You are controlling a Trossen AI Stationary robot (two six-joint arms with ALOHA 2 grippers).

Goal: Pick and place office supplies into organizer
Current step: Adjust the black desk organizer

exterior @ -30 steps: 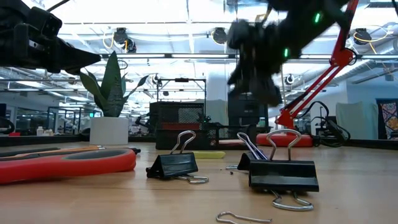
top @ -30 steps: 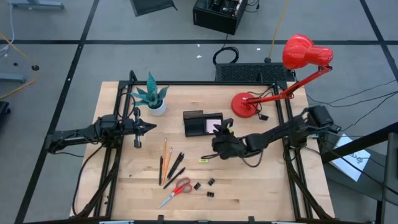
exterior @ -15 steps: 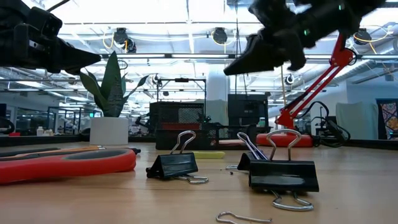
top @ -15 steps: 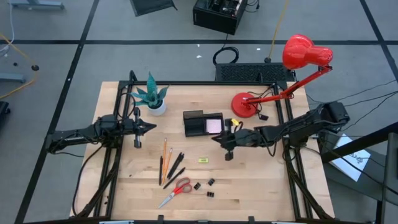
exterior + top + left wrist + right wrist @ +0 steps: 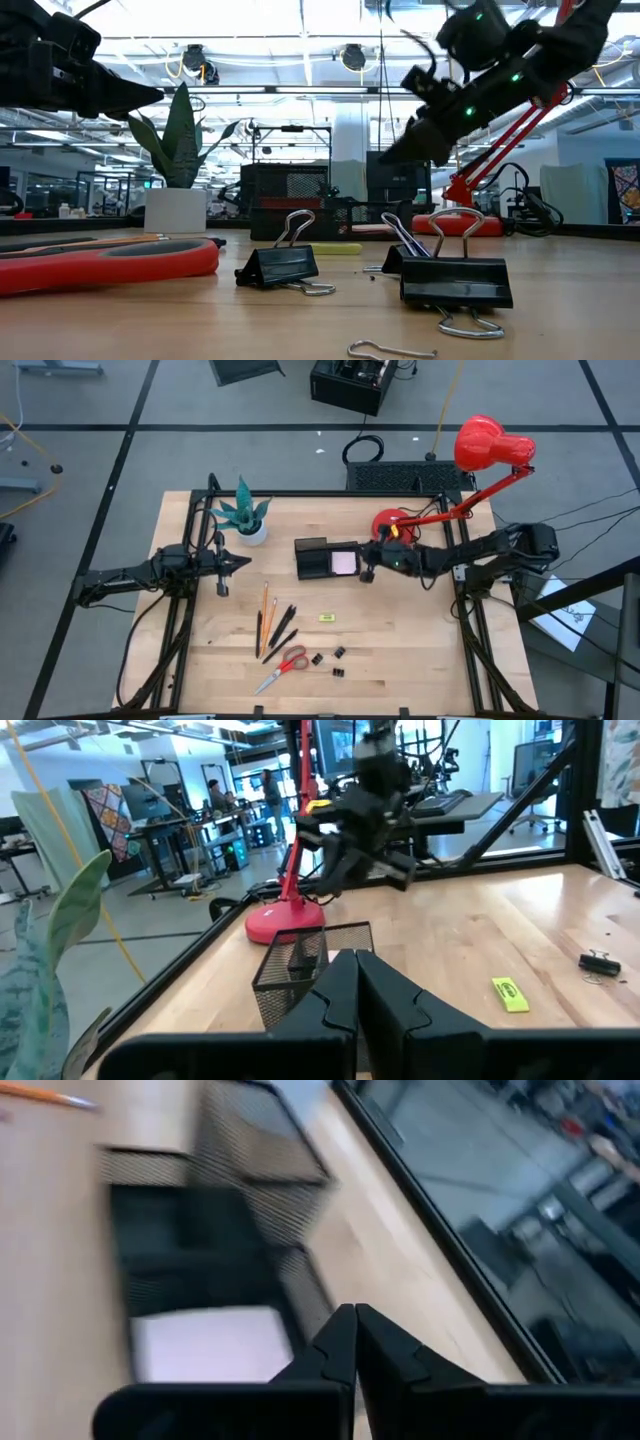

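Two pincers, both closed and empty: your right pincer (image 5: 367, 568) hangs just beside the organizer (image 5: 326, 558); your left pincer (image 5: 243, 563) waits well apart.

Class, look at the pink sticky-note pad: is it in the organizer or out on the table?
In. The pink sticky-note pad lies inside the organizer, filling its right compartment in the high view.

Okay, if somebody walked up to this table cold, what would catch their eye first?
Probably the red desk lamp at the table's far right corner. Just below it, the right claw hangs shut beside the black mesh organizer, which holds a pink sticky-note pad. Nearer the front, red-handled scissors, pencils and binder clips lie loose.
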